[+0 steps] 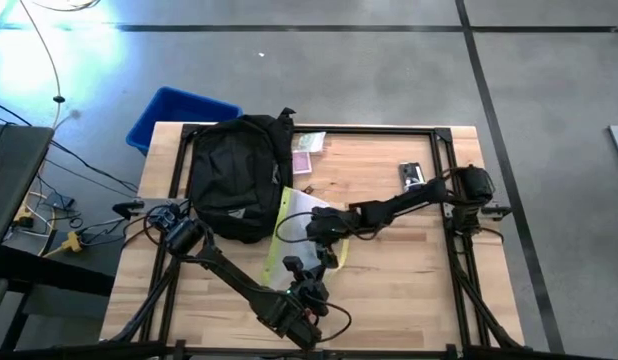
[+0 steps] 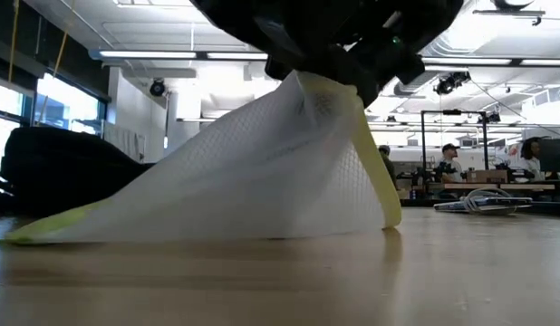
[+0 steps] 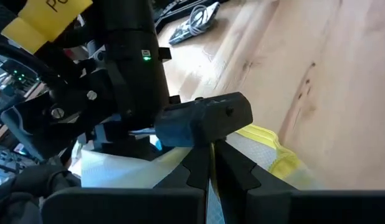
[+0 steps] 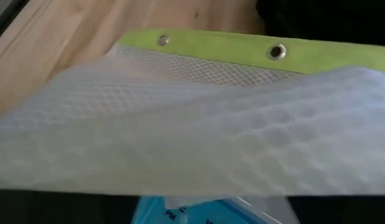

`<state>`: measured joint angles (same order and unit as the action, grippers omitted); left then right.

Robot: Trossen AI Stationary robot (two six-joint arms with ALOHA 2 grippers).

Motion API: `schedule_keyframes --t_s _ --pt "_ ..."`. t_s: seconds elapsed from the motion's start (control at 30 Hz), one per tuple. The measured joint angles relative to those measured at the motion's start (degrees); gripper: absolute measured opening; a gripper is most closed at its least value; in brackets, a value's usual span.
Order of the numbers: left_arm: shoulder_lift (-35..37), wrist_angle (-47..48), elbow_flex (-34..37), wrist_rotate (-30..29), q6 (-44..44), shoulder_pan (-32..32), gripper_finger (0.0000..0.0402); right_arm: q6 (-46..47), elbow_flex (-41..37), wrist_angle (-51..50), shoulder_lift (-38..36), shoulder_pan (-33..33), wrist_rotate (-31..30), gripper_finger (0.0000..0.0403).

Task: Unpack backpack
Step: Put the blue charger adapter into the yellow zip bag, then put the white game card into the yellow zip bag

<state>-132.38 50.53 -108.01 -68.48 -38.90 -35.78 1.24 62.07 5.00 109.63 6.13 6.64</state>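
Note:
The black backpack lies on the table's far left part; it shows as a dark mound in the low view. A clear mesh pouch with a yellow edge sits beside it toward the middle, raised like a tent. My left gripper comes from the near side and is shut on the pouch. My right gripper reaches in from the right and hovers right over the pouch, whose mesh fills its wrist view. My left gripper pinches the pouch between its two shut fingers, beside the yellow edge. The held part is lifted into a peak. The yellow edge hangs down to the table, and the pouch's far corner rests on the wood.
A blue bin stands off the table's far left corner. Small cards lie right of the backpack. A bundle of cable lies at the far right. People sit at desks beyond the table. Bare wood lies along the near right.

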Motion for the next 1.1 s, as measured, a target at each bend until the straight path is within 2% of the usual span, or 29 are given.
schedule_keyframes --t_s 0.07,0.13,0.33,0.53,0.6,0.7,0.77,0.8,0.87,0.93,1.0,1.03,1.1 --pt "0.0 -0.2 0.0 0.3 -0.7 0.3 0.0000 0.0 -0.4 -0.2 -0.8 -0.2 -1.1 0.0374" --pt "0.1 0.0 0.0 0.0 -1.9 0.5 0.0000 -0.5 -0.4 -1.3 -2.1 -0.1 -3.1 0.0390" --pt "0.2 2.8 -0.2 0.3 -7.6 0.6 0.0000 -2.2 -0.3 -9.0 -7.3 3.1 -8.1 0.0361" --pt "0.2 4.8 -0.2 1.1 -8.9 0.7 0.0000 1.2 -0.3 -24.4 -15.6 9.4 -13.0 0.0341" --pt "0.2 5.8 -0.2 3.4 -9.0 1.1 0.0000 3.1 -0.8 -29.9 -18.6 11.5 -15.7 0.0336" --pt "0.2 9.0 -0.2 10.1 -9.1 2.1 0.0000 5.2 -4.9 -32.0 -24.7 15.1 -15.2 0.0331" --pt "0.2 10.9 0.2 13.4 -9.4 2.7 0.0000 6.5 -8.8 -30.1 -30.0 17.5 -15.6 0.0327" --pt "0.2 11.3 0.7 14.3 -9.6 2.9 0.0000 7.4 -11.1 -28.9 -33.0 18.4 -17.8 0.0326" --pt "0.2 11.6 1.9 15.2 -9.5 3.1 0.0000 9.0 -15.9 -24.8 -38.8 19.1 -26.0 0.0323" --pt "0.2 11.8 2.8 16.0 -8.8 3.2 0.0000 9.2 -20.7 -20.0 -44.2 17.0 -33.4 0.0322" --pt "0.2 13.1 3.2 17.7 -8.1 3.2 0.0000 7.3 -26.0 -11.9 -48.1 12.1 -37.7 0.0322" --pt "0.2 14.4 3.3 18.2 -8.1 3.2 0.0000 5.7 -28.6 -6.6 -49.2 8.8 -37.4 0.0322" --pt "0.2 16.5 3.3 18.3 -8.1 3.2 0.0000 2.3 -32.6 4.1 -49.5 0.5 -30.2 0.0322"
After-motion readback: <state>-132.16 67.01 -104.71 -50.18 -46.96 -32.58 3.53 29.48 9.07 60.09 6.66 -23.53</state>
